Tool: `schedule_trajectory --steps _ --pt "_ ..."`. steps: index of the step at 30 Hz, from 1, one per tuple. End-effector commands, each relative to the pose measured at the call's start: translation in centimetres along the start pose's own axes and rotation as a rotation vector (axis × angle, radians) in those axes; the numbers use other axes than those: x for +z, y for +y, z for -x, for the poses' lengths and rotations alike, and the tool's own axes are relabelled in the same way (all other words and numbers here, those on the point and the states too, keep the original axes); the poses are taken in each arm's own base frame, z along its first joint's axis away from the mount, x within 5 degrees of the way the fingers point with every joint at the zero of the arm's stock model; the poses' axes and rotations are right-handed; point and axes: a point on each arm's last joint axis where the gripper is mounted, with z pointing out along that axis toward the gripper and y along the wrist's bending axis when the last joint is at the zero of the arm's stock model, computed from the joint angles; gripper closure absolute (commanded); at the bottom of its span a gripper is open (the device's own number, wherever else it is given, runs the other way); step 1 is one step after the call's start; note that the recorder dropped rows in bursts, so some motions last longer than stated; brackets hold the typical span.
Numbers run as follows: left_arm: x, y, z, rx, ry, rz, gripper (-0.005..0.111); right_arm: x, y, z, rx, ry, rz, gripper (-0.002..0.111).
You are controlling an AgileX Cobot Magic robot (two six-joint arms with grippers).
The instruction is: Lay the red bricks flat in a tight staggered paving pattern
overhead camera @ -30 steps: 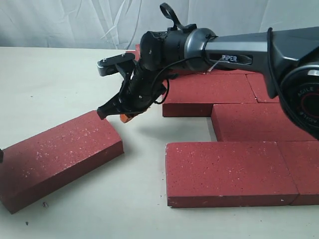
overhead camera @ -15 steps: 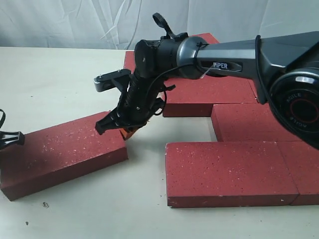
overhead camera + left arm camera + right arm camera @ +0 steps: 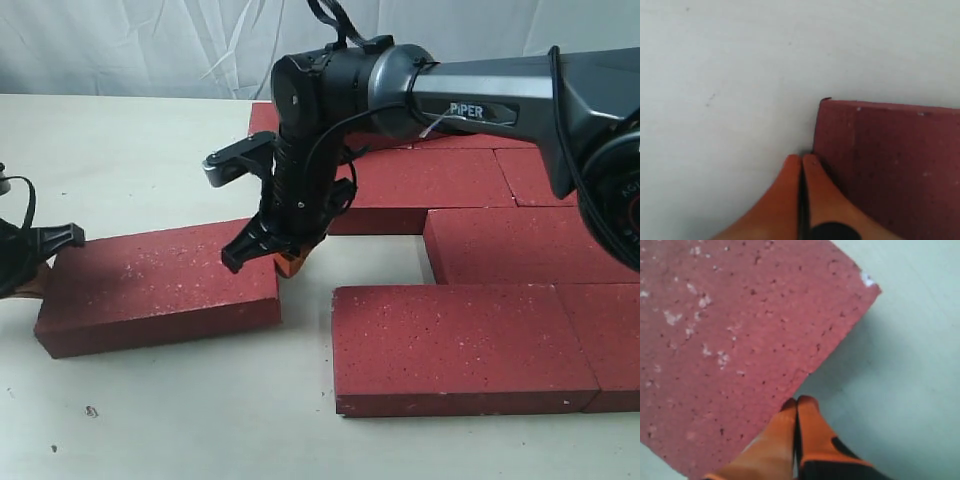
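1. Swung round since a second ago, the loose brick [image 3: 155, 285] now lies almost square to the lower edge of the exterior view. It sits at lower left, nearer the laid bricks [image 3: 460, 345] on the right, with a strip of table [image 3: 120, 150] between them.
2. Its right far corner meets the right claw [image 3: 290, 265]. The left claw [image 3: 801, 161] is at the brick's left end, by the left edge of the exterior view.
3. Only the right wrist view shows the right claw's orange fingertips [image 3: 807, 415] pressed together on nothing. They sit at the brick's edge, and one whitish chipped corner [image 3: 867, 279] is visible.
4. Only the left wrist view shows the left claw's pads [image 3: 787, 177] closed on each other, empty, against the brick's side near a corner.
5. Only the exterior view takes in the laid bricks, which lie flat in staggered rows, touching one another.
6. The table is pale, matte and lightly specked, and a wrinkled white sheet [image 3: 150, 45] hangs behind it.
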Motion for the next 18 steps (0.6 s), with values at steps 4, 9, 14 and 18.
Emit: schedule_trajectory --steps 4,9,14,18 --pt "-0.1 -1.2 1.0 -0.047 -0.061 -0.113 0.107 -0.7 -1.3 -0.2 0.012 0.021 -0.152 0.109" --pt "0.0 -2.4 1.0 -0.027 -0.080 -0.156 0.107 -0.9 -2.3 -0.3 0.032 0.019 -0.212 0.109" --pt "-0.6 -2.5 1.8 0.033 -0.093 -0.147 0.107 -1.1 -3.4 -0.6 0.061 0.041 -0.224 0.109" --pt "-2.1 -1.6 2.7 0.046 -0.122 -0.114 0.107 -2.3 -5.1 -1.0 0.114 0.041 -0.280 0.109"
